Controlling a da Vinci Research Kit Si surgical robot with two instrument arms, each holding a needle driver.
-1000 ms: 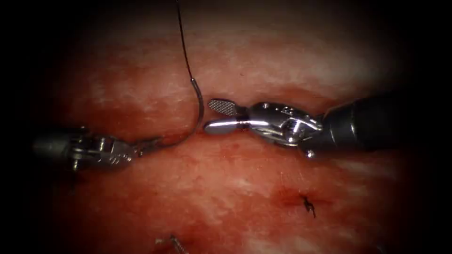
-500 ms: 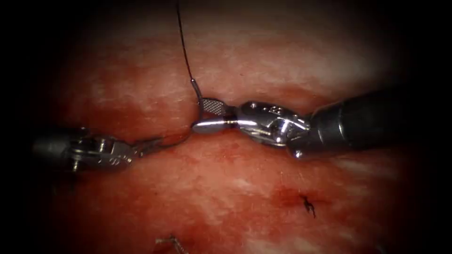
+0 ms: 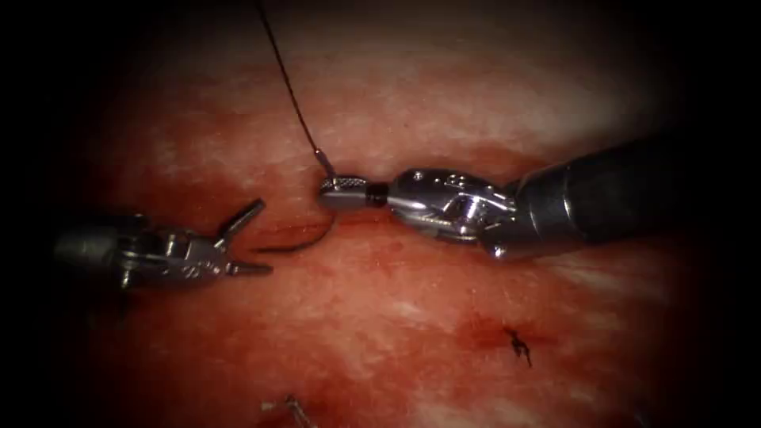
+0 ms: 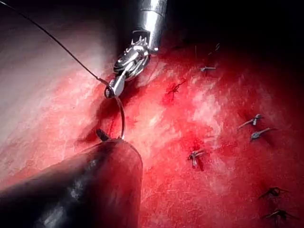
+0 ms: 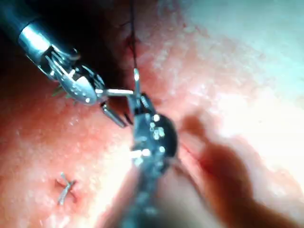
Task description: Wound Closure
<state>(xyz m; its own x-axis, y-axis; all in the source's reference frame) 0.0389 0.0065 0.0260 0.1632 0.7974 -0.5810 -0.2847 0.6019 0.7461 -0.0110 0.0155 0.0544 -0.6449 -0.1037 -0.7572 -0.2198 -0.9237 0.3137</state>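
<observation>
The right tool (image 3: 326,192) has closed its jaws on the curved needle (image 3: 313,238) near the swaged end, just below where the thread (image 3: 289,95) joins. The left tool (image 3: 247,238) has let go a moment ago; its jaws now gape wide, empty, beside the needle's point. The needle arcs from the right tool towards the open left jaws, close to the tissue (image 3: 412,317), held by the right tool alone.
</observation>
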